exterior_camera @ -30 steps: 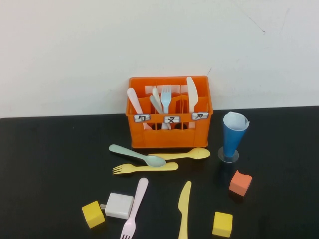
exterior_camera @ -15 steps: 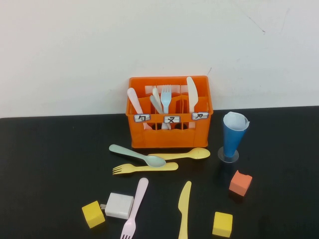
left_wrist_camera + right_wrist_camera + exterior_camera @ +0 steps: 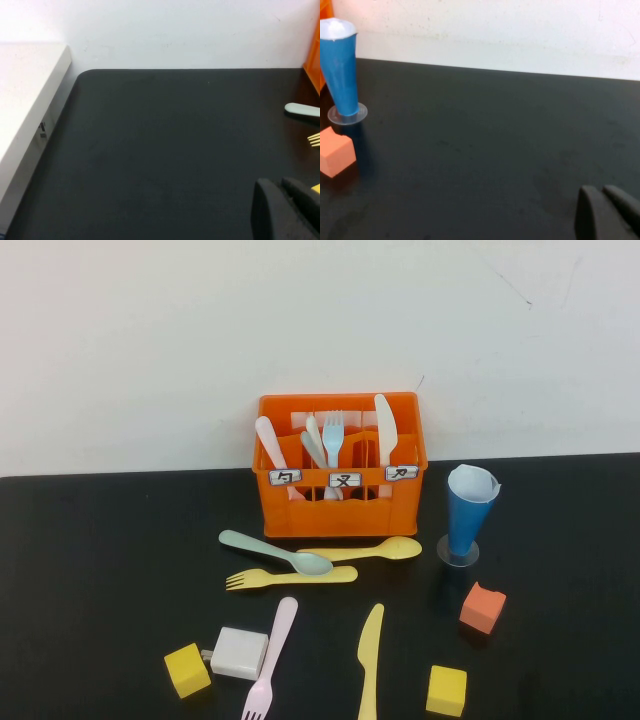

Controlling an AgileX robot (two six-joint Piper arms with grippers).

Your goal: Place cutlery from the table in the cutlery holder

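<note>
The orange cutlery holder stands at the back middle of the black table, with several pale pieces upright in it. In front of it lie a grey-green spoon, a yellow spoon and a yellow fork. Nearer the front lie the pink fork and the yellow knife. Neither gripper shows in the high view. My left gripper is shut and empty over bare table left of the cutlery. My right gripper is shut and empty over bare table right of the cup.
A blue cone cup stands right of the holder, with an orange cube in front of it. Two yellow cubes and a white charger block lie among the front cutlery. A white wall rises behind.
</note>
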